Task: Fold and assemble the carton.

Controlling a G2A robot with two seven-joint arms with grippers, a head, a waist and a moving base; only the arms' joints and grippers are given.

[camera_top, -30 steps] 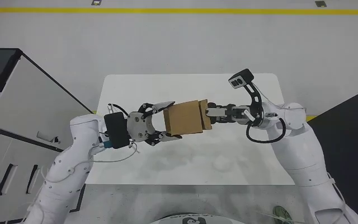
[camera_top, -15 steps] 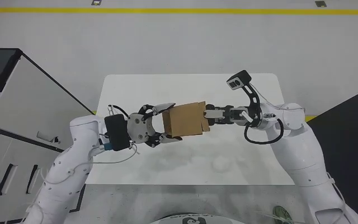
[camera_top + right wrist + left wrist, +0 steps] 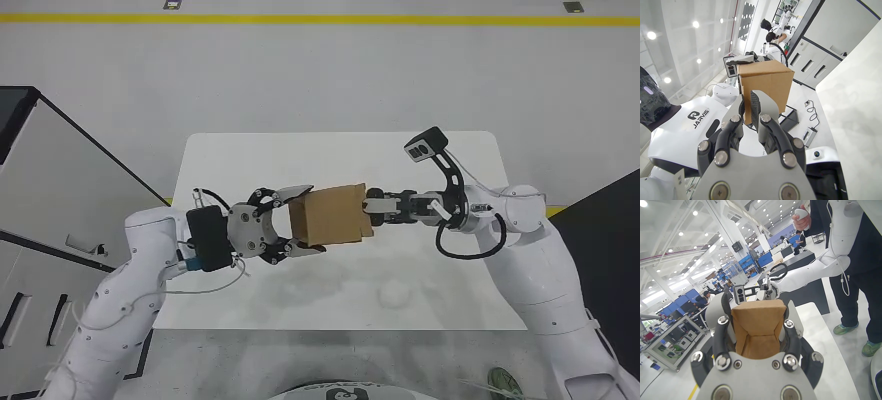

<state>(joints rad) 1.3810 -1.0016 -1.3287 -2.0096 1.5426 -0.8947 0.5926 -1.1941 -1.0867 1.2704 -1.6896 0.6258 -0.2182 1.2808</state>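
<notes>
A brown cardboard carton [image 3: 332, 214] hangs above the middle of the white table [image 3: 440, 290], held between both arms. My left gripper [image 3: 298, 217] grips its left end, one finger on each side wall [image 3: 755, 321]; folded end flaps face that wrist camera. My right gripper [image 3: 366, 212] is pinched on a flap edge at the carton's right end [image 3: 764, 83], with its fingers [image 3: 759, 106] close together around the thin cardboard [image 3: 746, 106].
A dark-edged cabinet [image 3: 40, 180] stands left of the table. A person's legs and a hand with a small controller [image 3: 800, 217] appear beside the table in the left wrist view. A yellow floor line [image 3: 320, 18] runs behind the table.
The carton and both grippers are in nearly the same place as before. Both grips stay the same.
</notes>
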